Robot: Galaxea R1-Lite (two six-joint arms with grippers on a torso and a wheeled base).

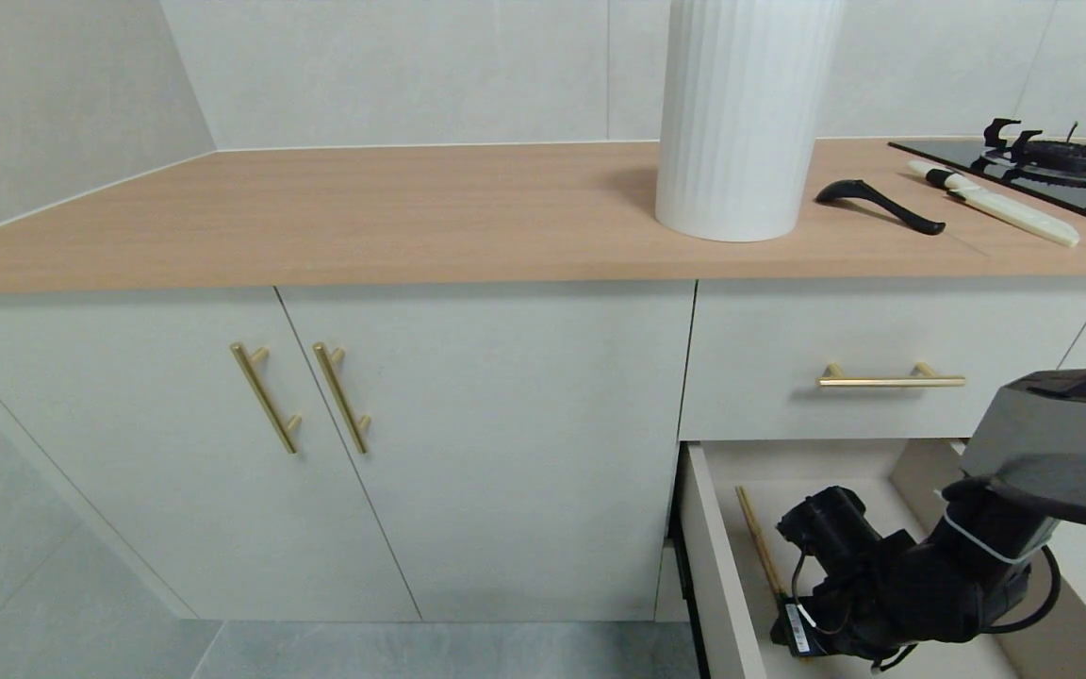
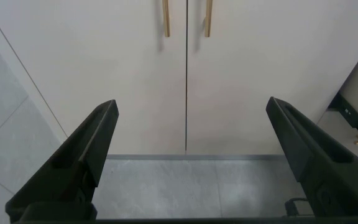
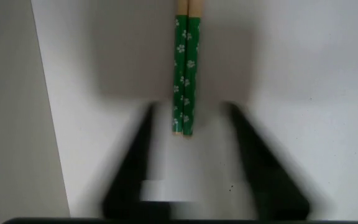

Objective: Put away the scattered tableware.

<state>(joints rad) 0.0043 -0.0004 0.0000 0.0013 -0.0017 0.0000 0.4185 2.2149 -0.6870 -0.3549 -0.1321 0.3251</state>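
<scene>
Lying front-to-back in the open drawer [image 1: 708, 556], chopsticks [image 3: 185, 68] point green ends frontward within the spread right end effector [image 3: 188, 111]; left end effector [image 2: 192, 106] also gapes.

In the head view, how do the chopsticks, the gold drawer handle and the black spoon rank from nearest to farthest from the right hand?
1. Chopsticks: in the open drawer, right at the right hand.
2. Gold drawer handle: on the closed drawer front above.
3. Black spoon: up on the counter, beside the white vase.
</scene>
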